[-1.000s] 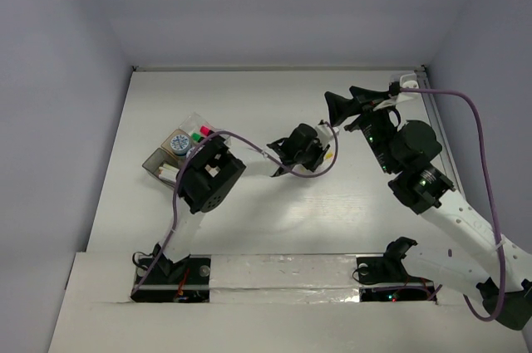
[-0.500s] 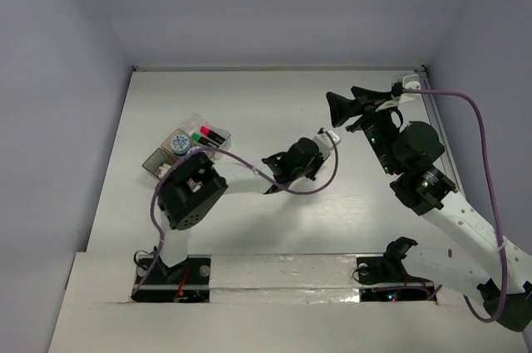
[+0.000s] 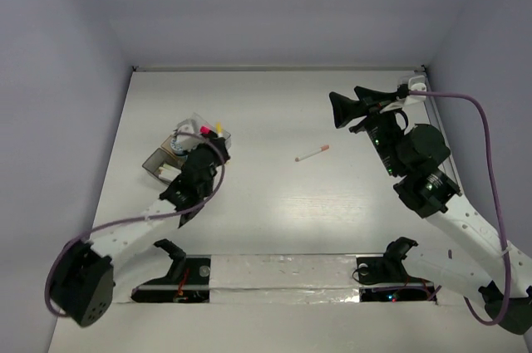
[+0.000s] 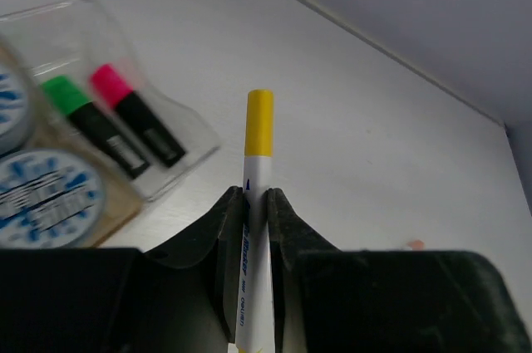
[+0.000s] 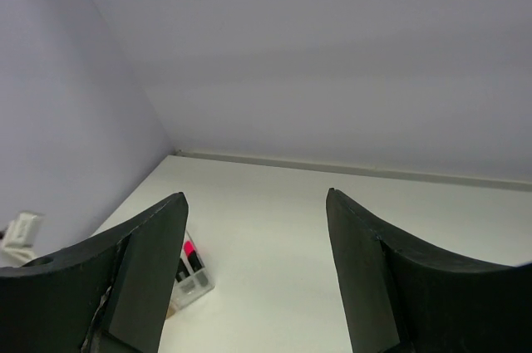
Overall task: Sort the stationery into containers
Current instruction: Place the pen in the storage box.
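- White desk (image 3: 274, 220) is seen from above, closed in by pale lilac walls on three sides.
- In the overhead view the left hand (image 3: 209, 147) is seen over the containers (image 3: 158, 164) at the desk's left. Only a yellow tip shows past it.
- The grip is made plain by the left wrist view: a white pen with a yellow cap (image 4: 258, 133) is pinched between the pressed-together fingers, its cap pointing past the clear tray (image 4: 195, 133).
- In that tray a green-capped marker (image 4: 91, 120) and a pink-capped marker (image 4: 137, 116) are laid side by side. Blue-white discs (image 4: 46, 195) are seen in the tan tray (image 4: 112, 213) beside it.
- A second white pen with an orange-pink tip (image 3: 312, 153) is seen lying loose mid-desk, shown clearly only from above.
- The right hand (image 5: 253, 228) is held spread, gripping nothing, at the desk's far right.
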You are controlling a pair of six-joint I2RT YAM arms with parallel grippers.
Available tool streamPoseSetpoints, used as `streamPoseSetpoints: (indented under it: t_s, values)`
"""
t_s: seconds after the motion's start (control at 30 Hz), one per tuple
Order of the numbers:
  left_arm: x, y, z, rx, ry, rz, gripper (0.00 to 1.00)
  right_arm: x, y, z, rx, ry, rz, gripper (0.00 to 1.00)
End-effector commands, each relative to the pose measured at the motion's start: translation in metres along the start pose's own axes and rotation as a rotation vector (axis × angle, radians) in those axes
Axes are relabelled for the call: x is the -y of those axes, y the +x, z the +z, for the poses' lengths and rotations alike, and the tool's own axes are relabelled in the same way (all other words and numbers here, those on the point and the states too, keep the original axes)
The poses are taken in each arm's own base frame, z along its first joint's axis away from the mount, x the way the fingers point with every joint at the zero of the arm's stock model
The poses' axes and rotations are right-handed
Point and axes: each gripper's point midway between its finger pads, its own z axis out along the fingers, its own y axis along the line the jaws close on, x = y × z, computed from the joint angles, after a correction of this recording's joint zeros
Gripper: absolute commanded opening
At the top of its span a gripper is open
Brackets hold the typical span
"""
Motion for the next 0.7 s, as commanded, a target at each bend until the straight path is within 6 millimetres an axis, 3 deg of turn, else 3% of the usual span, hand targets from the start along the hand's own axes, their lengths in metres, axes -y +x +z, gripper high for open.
streamPoseSetpoints:
  t_s: [0.0,0.1,0.2,0.23,0.33,0.5,0.67]
  values:
    - [-0.062,-0.026,-0.027,0.132,-0.196,-0.197,0.00,-0.007,-0.030,-0.001,0.058,-0.026,0.007,0.74]
    - [-0.106,-0.040,-0.046,0.198,-0.308,-0.231,0.00,-0.008,-0.031,-0.002,0.061,-0.030,0.011,0.74]
    - [-0.135,-0.042,-0.057,0.218,-0.377,-0.245,0.00,-0.008,-0.030,-0.001,0.059,-0.033,0.010,0.74]
    - [-0.152,-0.046,-0.060,0.243,-0.429,-0.255,0.00,-0.009,-0.029,-0.001,0.055,-0.035,0.011,0.74]
    - [-0.178,-0.043,-0.059,0.227,-0.469,-0.275,0.01,-0.010,-0.029,-0.002,0.056,-0.040,0.013,0.74]
    - [-0.204,-0.036,-0.052,0.199,-0.500,-0.274,0.02,-0.010,-0.028,-0.001,0.053,-0.041,0.012,0.74]
    - [-0.211,-0.029,-0.048,0.169,-0.503,-0.275,0.06,-0.009,-0.029,0.000,0.055,-0.037,0.011,0.74]
